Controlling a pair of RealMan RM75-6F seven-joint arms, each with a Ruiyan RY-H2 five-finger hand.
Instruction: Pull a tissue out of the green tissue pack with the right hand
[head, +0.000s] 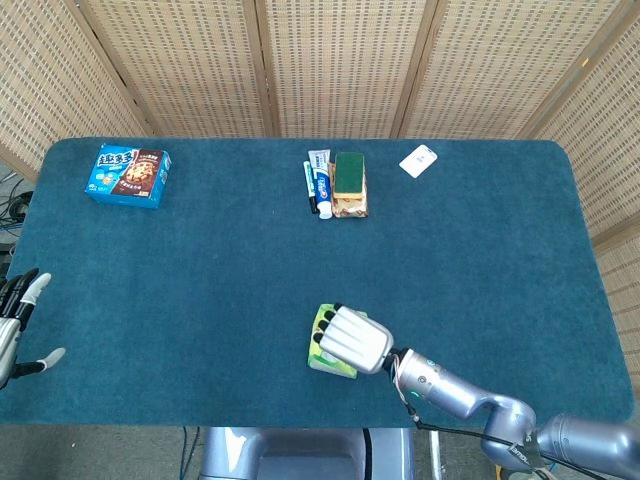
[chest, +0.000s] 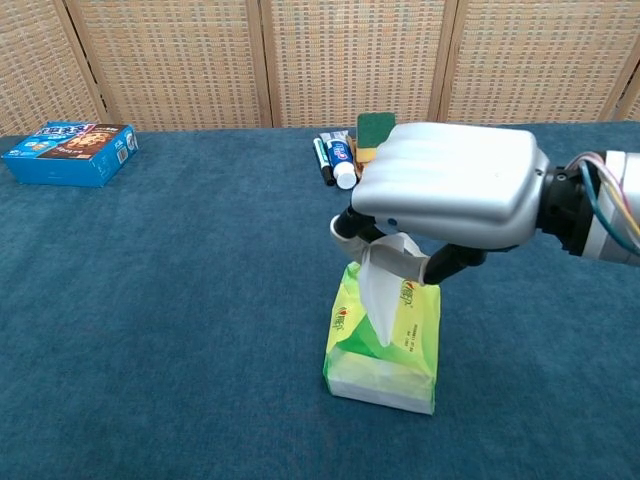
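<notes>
The green tissue pack lies on the blue table near its front edge, with a white tissue standing up out of its top slot. My right hand hovers right over the pack, its fingers curled down, and pinches the top of the tissue between the thumb and the fingers. From the head view the right hand covers most of the pack, and the tissue is hidden. My left hand hovers at the table's left edge, fingers apart, holding nothing.
A blue snack box lies at the far left. At the back centre are a toothpaste tube and a green sponge on a packet. A white card lies to their right.
</notes>
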